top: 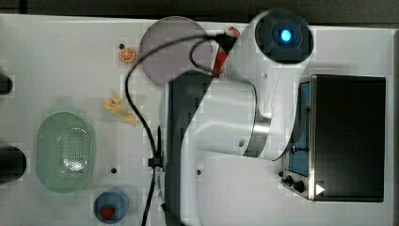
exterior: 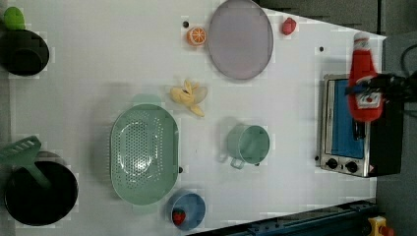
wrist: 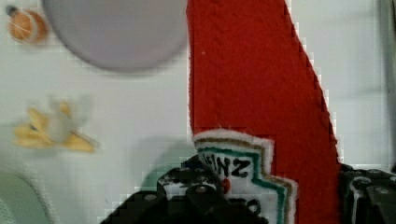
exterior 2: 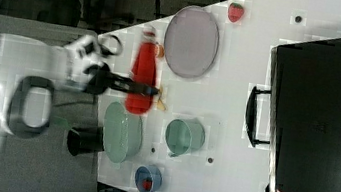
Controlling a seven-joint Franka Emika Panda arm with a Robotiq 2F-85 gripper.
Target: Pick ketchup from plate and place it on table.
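- I have the gripper [exterior 2: 151, 91] clamped across the middle of the ketchup [exterior 2: 142, 74], a soft red felt bottle with a pale cap; the jaws stand fairly wide only because the bottle's body fills the gap between them.
- In the wrist view the ketchup [wrist: 252, 93] runs lengthwise out past the jaws, its white label pinched right at the grip, so I judge the hold is at the belly, where the felt gives the pads most to bite on.
- The bottle hangs in the air, clear of every surface. The plate [exterior 2: 191, 41] lies beyond the ketchup's cap end in the right view, bare on top, so the pick is done and only the placing is left.
- In the left view the ketchup [exterior: 364, 78] appears over the toaster oven [exterior: 344, 125], but I take that as an effect of height and angle, not as contact.
- Below the gripper I see open table [wrist: 140, 116], with the peeled banana [wrist: 53, 130] off to one side and the orange slice [wrist: 27, 25] beside the plate [wrist: 116, 32].
- My next move, I reckon, is a descent onto that bare white patch, keeping off the banana and the green cup [exterior 2: 184, 136], then letting go low so the floppy bottle does not roll.
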